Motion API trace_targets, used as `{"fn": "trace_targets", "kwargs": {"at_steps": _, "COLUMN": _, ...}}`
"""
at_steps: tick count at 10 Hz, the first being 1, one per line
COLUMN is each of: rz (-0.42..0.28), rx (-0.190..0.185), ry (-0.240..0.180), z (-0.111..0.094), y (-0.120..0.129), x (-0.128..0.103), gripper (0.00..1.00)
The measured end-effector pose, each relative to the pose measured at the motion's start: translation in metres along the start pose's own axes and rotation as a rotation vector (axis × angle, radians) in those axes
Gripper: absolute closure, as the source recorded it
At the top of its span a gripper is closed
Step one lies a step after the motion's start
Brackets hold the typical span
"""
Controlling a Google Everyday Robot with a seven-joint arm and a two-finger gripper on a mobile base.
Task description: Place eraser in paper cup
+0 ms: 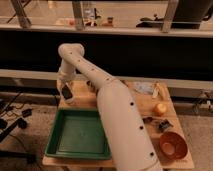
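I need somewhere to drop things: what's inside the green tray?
Nothing shows on the tray's visible floor; the arm hides its right side. The gripper hangs beyond its far-left corner.

I am finding no text, label, brand or number that I can read anywhere; the gripper (pixel 66 93) is hanging over the far left corner of the table (pixel 144 105), just beyond the green tray (pixel 75 135), showing no legible marking

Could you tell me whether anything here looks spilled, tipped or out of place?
Nothing stands out. The green tray lies flat, the brown bowl sits upright, and the claw hangs beyond the tray's far-left corner.
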Motion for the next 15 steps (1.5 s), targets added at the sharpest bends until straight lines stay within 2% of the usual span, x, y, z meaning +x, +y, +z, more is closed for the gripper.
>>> {"fn": "trace_targets", "kwargs": {"at_steps": 3, "rz": 0.008, "rx": -0.002, "ry": -0.004, "z": 0.0024, "y": 0.0049, "x": 0.0000, "gripper": 0.87}}
{"fn": "trace_targets", "kwargs": {"at_steps": 6, "rz": 0.007, "rx": -0.005, "ry": -0.004, "z": 0.0034, "y": 0.0051, "x": 0.0006, "gripper": 0.82}}
{"fn": "trace_targets", "kwargs": {"at_steps": 15, "rz": 0.006, "rx": -0.006, "ry": -0.004, "z": 0.0038, "y": 0.0047, "x": 0.0010, "gripper": 0.82}}
